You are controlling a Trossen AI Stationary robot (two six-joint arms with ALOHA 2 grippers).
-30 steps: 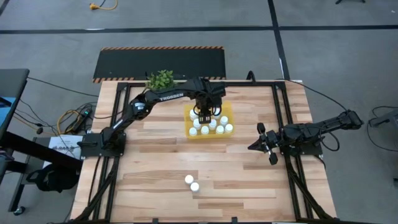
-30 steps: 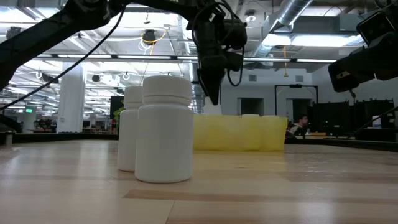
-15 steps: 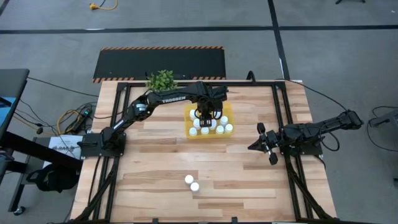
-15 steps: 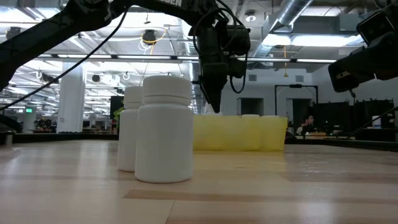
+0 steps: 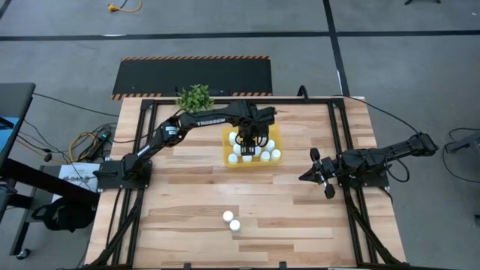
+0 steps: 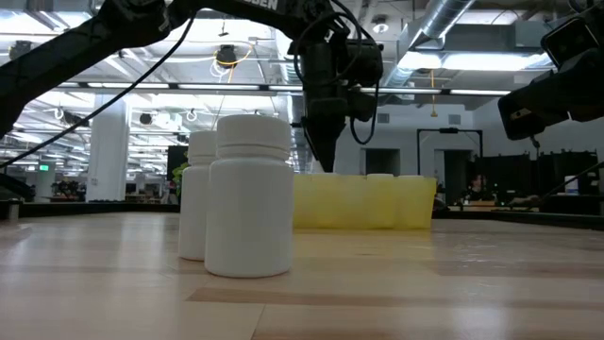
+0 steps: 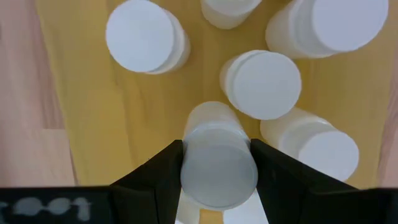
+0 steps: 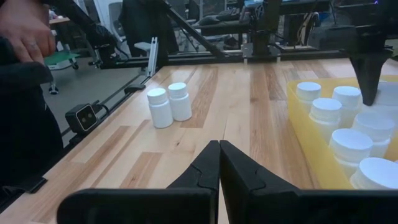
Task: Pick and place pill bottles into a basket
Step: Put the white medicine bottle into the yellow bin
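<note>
I see the worktop [image 5: 187, 187] carrying the yellow basket [image 5: 227, 155] at its far middle, bottles [image 7: 144, 36] standing inside; my left tool [image 5: 248, 139] hangs over the basket, clamped on one bottle [image 7: 217, 167]; my right tool [image 5: 309, 175] rests closed and empty at the right; two bottles [image 5: 231, 220] stand together near the front edge.

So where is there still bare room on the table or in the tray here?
The yellow tray is crowded; only a strip at its left wall looks bare. The left end effector, gripping a bottle, hangs over it. Open wood lies between the tray and the two loose bottles, and left of the tray.
</note>
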